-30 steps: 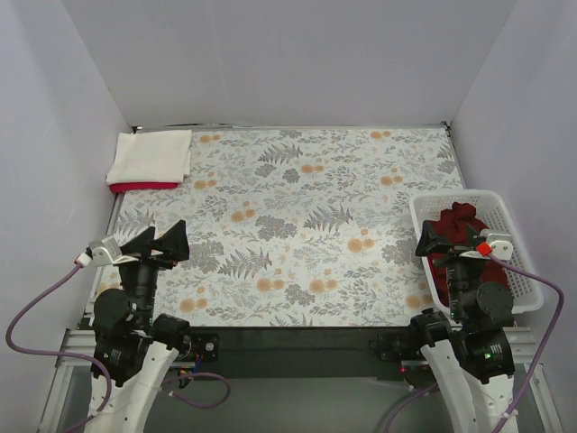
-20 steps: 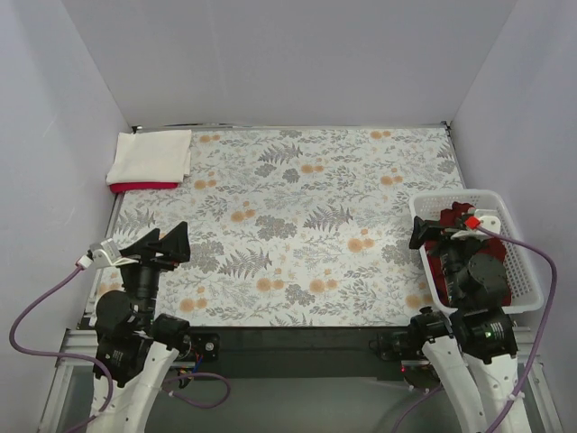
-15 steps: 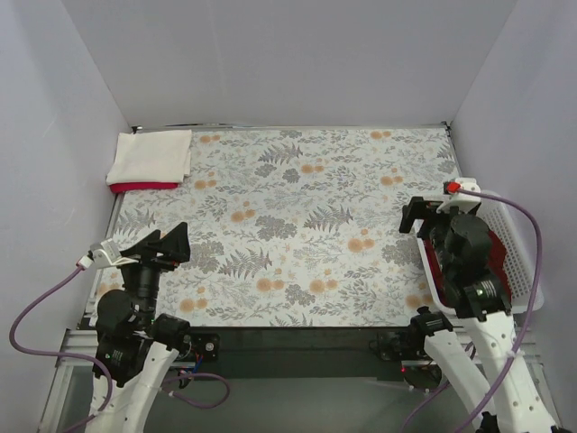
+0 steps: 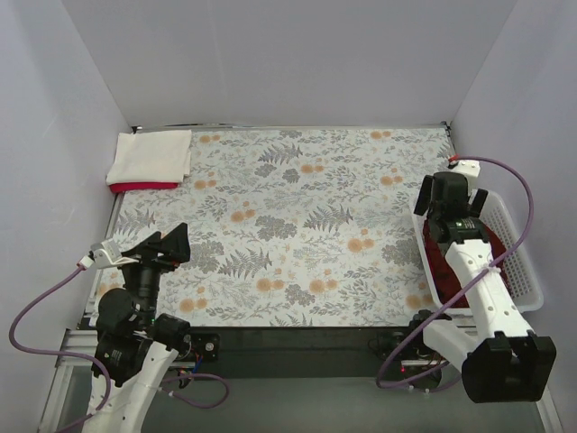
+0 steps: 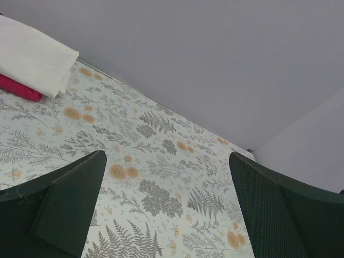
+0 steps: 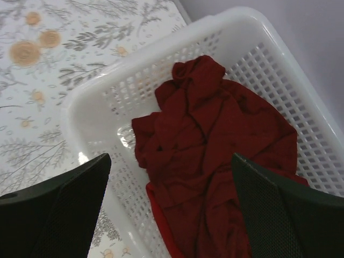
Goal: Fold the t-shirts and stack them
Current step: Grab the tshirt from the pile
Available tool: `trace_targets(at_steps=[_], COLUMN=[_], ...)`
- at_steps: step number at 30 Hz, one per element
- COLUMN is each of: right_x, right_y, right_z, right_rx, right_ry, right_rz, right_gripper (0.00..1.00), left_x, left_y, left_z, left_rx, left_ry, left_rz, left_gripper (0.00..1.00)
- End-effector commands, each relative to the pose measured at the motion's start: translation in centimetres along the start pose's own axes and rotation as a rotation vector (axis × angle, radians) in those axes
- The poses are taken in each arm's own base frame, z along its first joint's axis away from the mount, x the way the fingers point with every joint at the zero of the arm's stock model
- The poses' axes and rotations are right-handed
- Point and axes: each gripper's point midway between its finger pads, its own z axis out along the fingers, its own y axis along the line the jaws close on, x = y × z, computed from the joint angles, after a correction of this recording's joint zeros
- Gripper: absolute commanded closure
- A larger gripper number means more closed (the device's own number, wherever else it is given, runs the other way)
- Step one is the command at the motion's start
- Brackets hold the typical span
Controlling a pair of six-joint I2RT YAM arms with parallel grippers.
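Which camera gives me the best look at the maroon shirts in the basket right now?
The right wrist view: the crumpled maroon shirts lie in the basket, unobstructed. From the top external view the right arm covers most of them. The left wrist view misses them.

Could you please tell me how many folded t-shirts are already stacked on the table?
2. A cream-white t-shirt lies on top of a red t-shirt at the far left corner of the table. Others could be hidden between them.
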Motion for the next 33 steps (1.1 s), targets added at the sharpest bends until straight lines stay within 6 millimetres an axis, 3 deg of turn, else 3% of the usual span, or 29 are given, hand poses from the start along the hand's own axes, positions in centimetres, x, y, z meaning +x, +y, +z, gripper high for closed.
trace_targets(at_steps=[1,6,11,12,15,16,18,19,22,25,27,31,33], right_x=[1.3,5.8,9.2,9.7,10.1,9.9,9.1,8.6,6.1,1.3,-0.2,-6.0,-7.5], right_y=[-2.8,-3.5,-3.8,-3.8,-4.0,-4.1,-4.6,-4.6,-4.8,-4.8,-4.7,-5.0,-4.9], right_z=[1.8,4.5,6.5,6.7,6.8,6.6,6.1,5.9,4.5,1.7,0.7,-2.8,-4.0], right_rx=[0.107,0.165,0.178,0.18,0.18,0.178,0.189,0.186,0.156,0.085,0.053,-0.014,-0.046], right_ry=[0.055,0.2,0.269,0.278,0.281,0.276,0.238,0.223,0.169,0.067,0.028,-0.096,-0.133], right_rz=[0.114,0.196,0.256,0.259,0.25,0.246,0.255,0.255,0.268,0.3,0.305,0.309,0.304], right_gripper=[0.02,0.02,0.1,0.14,0.39,0.55,0.7,0.84,0.99,0.99,0.99,0.99,0.99], left_x=[-1.5,-1.4,-1.2,-1.3,-1.3,-1.3,-1.2,-1.2,-1.2,-0.9,-0.7,-0.3,-0.3], left_y=[-0.1,-0.2,-0.2,-0.3,-0.3,-0.4,-0.5,-0.5,-0.6,-0.7,-0.8,-0.9,-0.9], left_z=[-1.4,-1.4,-1.3,-1.4,-1.3,-1.3,-1.3,-1.3,-1.3,-1.1,-1.0,-0.8,-0.7], left_rx=[0.035,0.042,0.046,0.05,0.053,0.056,0.061,0.063,0.068,0.074,0.078,0.08,0.079], left_ry=[-0.077,-0.074,-0.07,-0.072,-0.07,-0.071,-0.068,-0.069,-0.067,-0.057,-0.049,-0.031,-0.027], left_rz=[-0.03,-0.025,-0.019,-0.021,-0.019,-0.018,-0.015,-0.015,-0.011,-0.007,-0.002,0.006,0.009], left_gripper=[0.02,0.02,0.02,0.02,0.02,0.02,0.02,0.02,0.02,0.02,0.02,0.02,0.02])
